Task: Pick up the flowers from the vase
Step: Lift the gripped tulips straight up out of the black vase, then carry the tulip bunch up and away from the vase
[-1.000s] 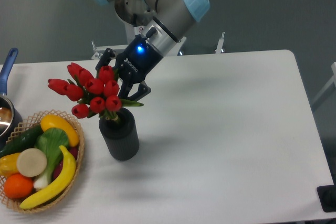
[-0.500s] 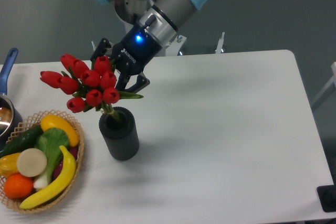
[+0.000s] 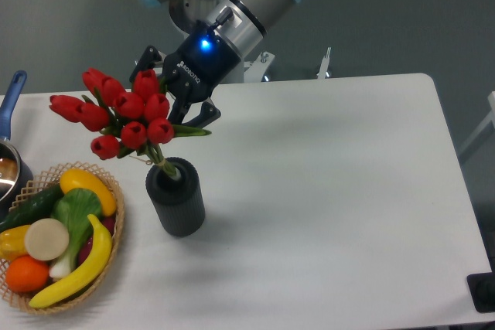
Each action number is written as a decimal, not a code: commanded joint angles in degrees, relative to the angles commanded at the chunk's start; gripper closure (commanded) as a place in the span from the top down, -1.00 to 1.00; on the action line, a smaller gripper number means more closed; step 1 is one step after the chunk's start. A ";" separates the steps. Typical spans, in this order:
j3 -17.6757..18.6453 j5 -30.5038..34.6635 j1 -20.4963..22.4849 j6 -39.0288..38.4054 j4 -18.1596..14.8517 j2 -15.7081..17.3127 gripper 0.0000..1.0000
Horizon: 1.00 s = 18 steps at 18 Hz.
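The flowers (image 3: 124,113), a bunch of red tulip buds with green leaves, hang tilted to the left above the vase (image 3: 175,197). Their stem ends still reach into the vase's round mouth. The vase is a short dark grey cylinder standing on the white table. My gripper (image 3: 172,106) comes down from the upper right and is shut on the flowers just behind the buds; its fingertips are partly hidden by the blooms and leaves.
A wicker basket (image 3: 112,231) of fruit and vegetables sits at the front left, close to the vase. A pot with a blue handle (image 3: 11,94) is at the left edge. The white table (image 3: 332,191) stretches to the right.
My gripper has risen and shifted left with the flowers. The bunch has lifted so that only the stem ends remain in the vase's mouth.
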State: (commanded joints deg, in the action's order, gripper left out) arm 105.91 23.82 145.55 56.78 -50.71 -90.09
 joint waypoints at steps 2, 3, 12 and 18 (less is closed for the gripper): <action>-0.88 0.00 -0.09 -0.62 0.00 0.00 0.17; -1.14 0.00 -0.09 -0.71 0.00 0.00 0.17; -2.90 -1.93 1.32 -5.28 0.00 2.11 0.13; -2.90 -2.02 3.77 -6.33 0.00 2.46 0.13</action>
State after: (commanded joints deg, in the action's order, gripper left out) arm 103.01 21.80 149.32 50.45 -50.71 -87.63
